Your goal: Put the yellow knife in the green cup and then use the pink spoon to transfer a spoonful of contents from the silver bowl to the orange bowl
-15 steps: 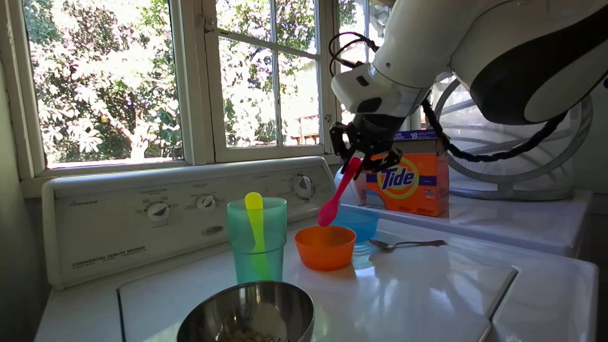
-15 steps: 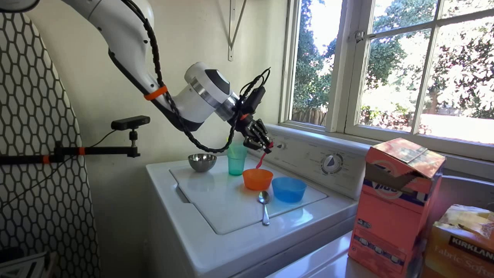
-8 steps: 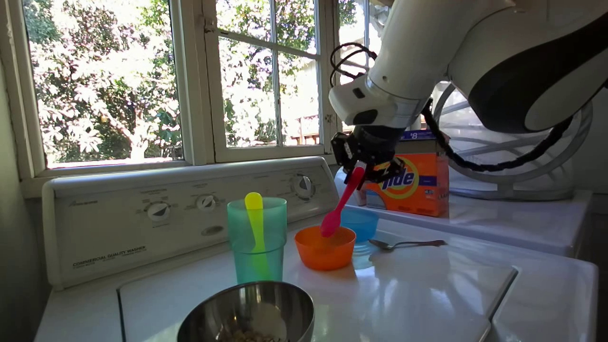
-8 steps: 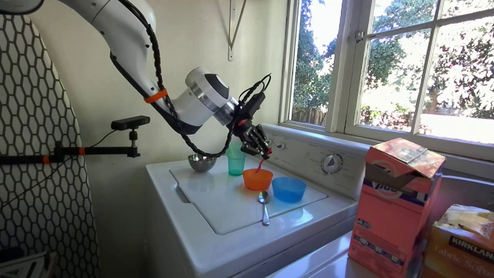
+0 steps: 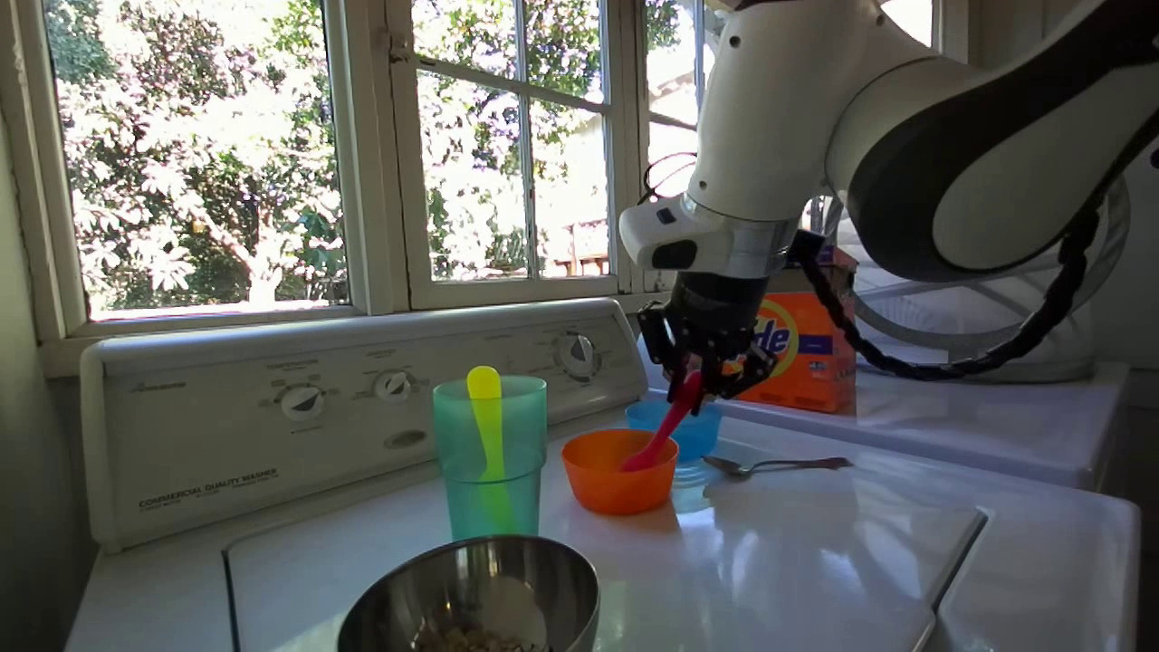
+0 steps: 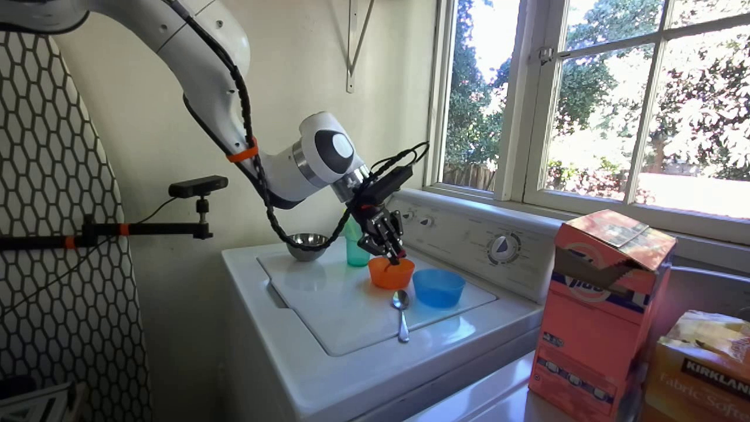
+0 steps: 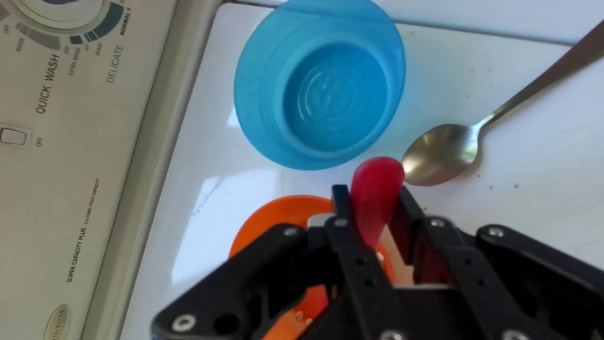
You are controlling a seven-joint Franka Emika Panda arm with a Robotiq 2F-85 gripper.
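Orange bowl [image 5: 618, 493]: stood upright on the white washer [image 5: 770, 561], a few pale bits [image 7: 299, 316] showing inside it in the wrist view.
Pink spoon [image 5: 667, 433]: slanted, head down inside the orange bowl, handle rising past the rim; whether the head touched the floor of the bowl could not be told.
Gripper [image 7: 375, 204]: hung just above the orange bowl, jaws narrow, holding the pink spoon by its handle near the end.
Green cup [image 5: 525, 444]: stood upright near the orange bowl, apart from it.
Yellow knife [image 5: 490, 435]: stood in the green cup, rounded end up above the cup's rim.
Silver bowl [image 5: 389, 598]: sat farther from the orange bowl than the green cup did, light pieces [image 5: 471, 642] lying in it.
Blue bowl [image 7: 257, 94]: sat just beside the orange bowl, apart from it.
Metal spoon [image 7: 443, 153]: lay near the orange bowl, its head toward it.
Tide box [image 5: 819, 362]: stood well apart from the orange bowl.
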